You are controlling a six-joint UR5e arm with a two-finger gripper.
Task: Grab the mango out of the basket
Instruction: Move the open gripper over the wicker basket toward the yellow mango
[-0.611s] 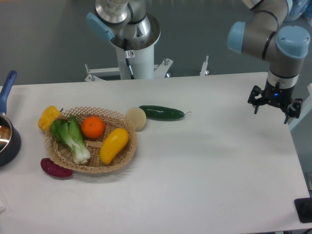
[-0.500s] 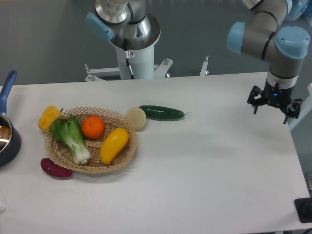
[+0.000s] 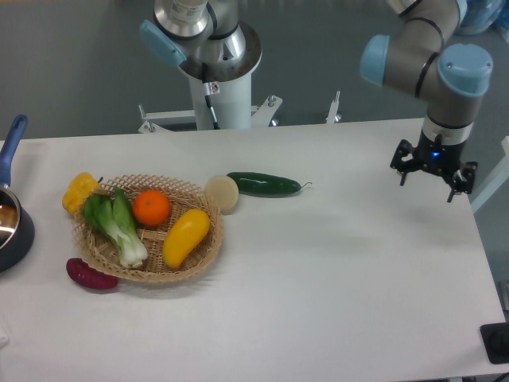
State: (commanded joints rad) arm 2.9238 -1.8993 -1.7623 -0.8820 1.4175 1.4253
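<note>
The mango (image 3: 185, 236) is a smooth yellow oval fruit lying in the right half of the round wicker basket (image 3: 208, 250) at the table's left. Beside it in the basket are a round orange (image 3: 151, 207) and a green bok choy (image 3: 116, 224). My gripper (image 3: 427, 183) hangs above the table's far right, well away from the basket. Its fingers are spread apart and hold nothing.
A yellow bell pepper (image 3: 79, 191) rests at the basket's left rim, a purple vegetable (image 3: 90, 274) lies at its front left. A pale round onion (image 3: 222, 193) and a dark cucumber (image 3: 265, 184) lie to its right. A blue-handled pot (image 3: 9, 215) stands at the left edge.
My gripper has shifted a little to the left above the table's right side. The fruits and the basket have not moved.
</note>
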